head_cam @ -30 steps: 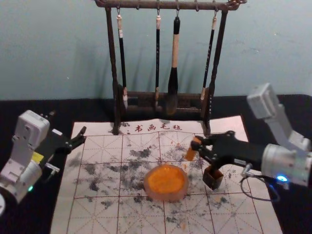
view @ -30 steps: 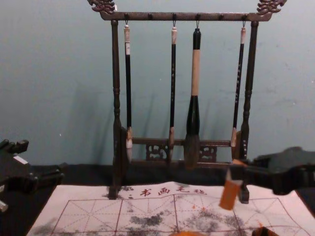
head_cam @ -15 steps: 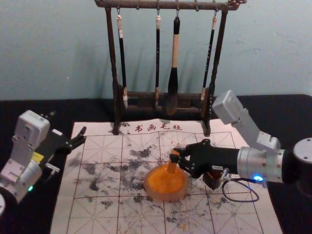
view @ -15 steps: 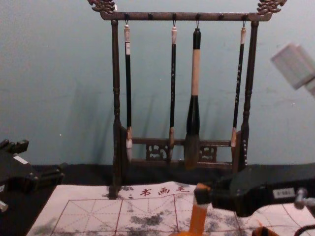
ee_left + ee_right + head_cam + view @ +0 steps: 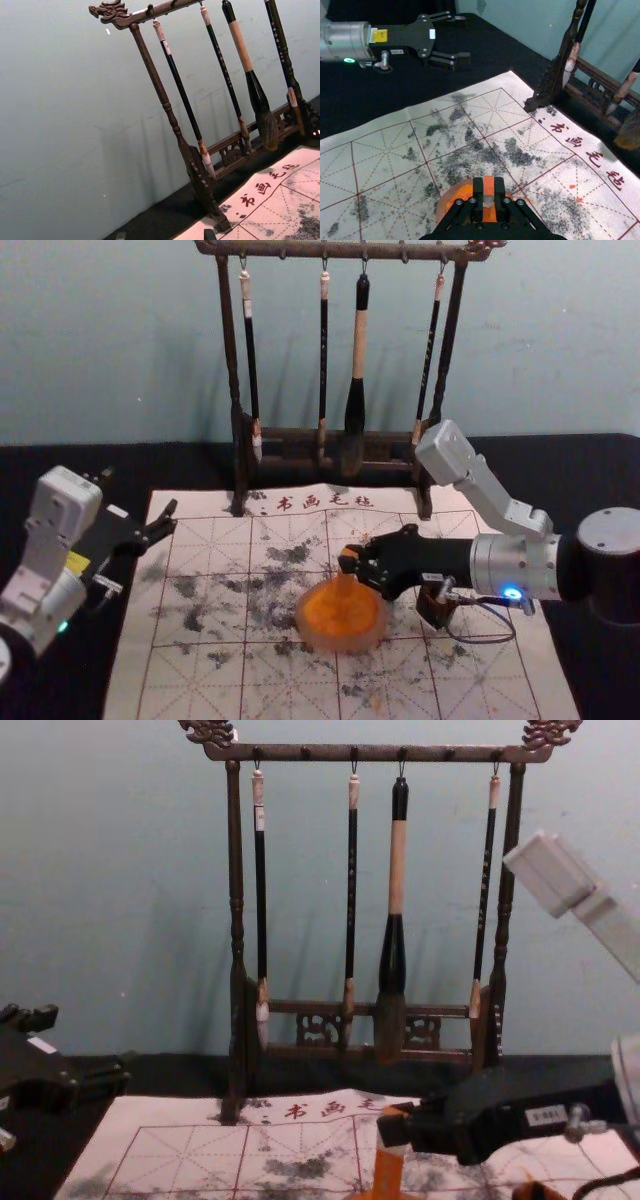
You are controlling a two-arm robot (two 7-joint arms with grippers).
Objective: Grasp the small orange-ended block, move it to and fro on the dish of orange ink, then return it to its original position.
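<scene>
In the head view, a pale blue-green wall [image 5: 100,350] backs a dark tabletop [image 5: 590,465]. A white gridded sheet [image 5: 200,690], blotched grey and orange, spreads over the lower middle. The brush rack [image 5: 231,350] stands at its far edge, with four hanging brushes [image 5: 357,360]. Right of centre, the right gripper [image 5: 351,560] has its fingers clamped on the orange-ended block [image 5: 346,585], held over the ink dish [image 5: 338,646]; whether the block touches the ink I can't tell. A small dark box [image 5: 434,614] sits just beside the dish, to its right, close under the right arm. At the left, the left gripper [image 5: 140,492] is parked with fingers spread, well apart from the dish; stained sheet lies between.

In the left wrist view, the rack and brushes cross the upper right of the frame, the wall fills the left, and a corner of the sheet shows at lower right.

In the right wrist view, the block is pinched between the fingers at bottom centre, with the dish beneath. The sheet's edge rises towards a rack foot at upper right; dark tabletop separates it from the left gripper at upper left.

In the chest view, the block stands nearly upright at bottom centre, well in front of the rack, with the box's rim to its right.
</scene>
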